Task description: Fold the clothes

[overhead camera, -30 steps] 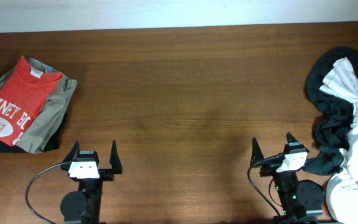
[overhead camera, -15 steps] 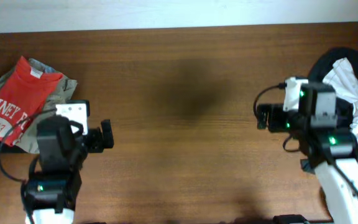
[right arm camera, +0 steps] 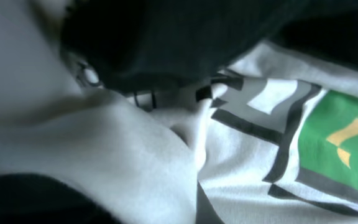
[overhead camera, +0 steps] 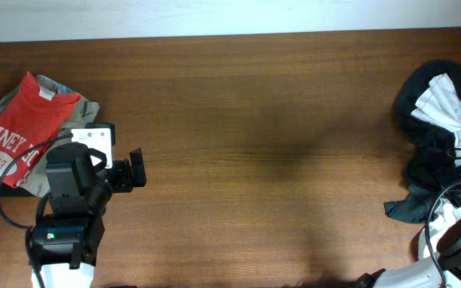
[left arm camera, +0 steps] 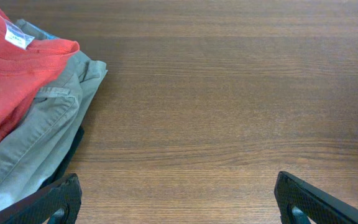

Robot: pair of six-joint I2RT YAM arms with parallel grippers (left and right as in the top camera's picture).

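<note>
The clothes lie in a heap point(overhead camera: 438, 140) at the table's right edge: a dark garment point(overhead camera: 426, 164) tangled with white cloth point(overhead camera: 446, 104). The right wrist view is filled at very close range by the white T-shirt point(right arm camera: 135, 155) with its green-and-black print point(right arm camera: 334, 140), dark cloth point(right arm camera: 166, 43) above it. A ridge of white cloth bunches toward the bottom middle, where my right gripper is shut; its fingers are buried in cloth. My right arm point(overhead camera: 458, 240) reaches in from the bottom right corner. My left gripper point(left arm camera: 179, 202) point(overhead camera: 137, 170) hangs open over bare wood.
A folded stack sits at the far left: a red T-shirt point(overhead camera: 18, 136) point(left arm camera: 11, 68) with white lettering on a khaki-olive garment point(overhead camera: 74, 128) point(left arm camera: 39, 134). It lies just left of my left gripper. Brown wooden table point(overhead camera: 262, 160) spans the middle.
My right arm has swung from beside the heap down to the bottom right corner, and its gripper has gone into the clothes and shut. The left arm has risen and tilted.
</note>
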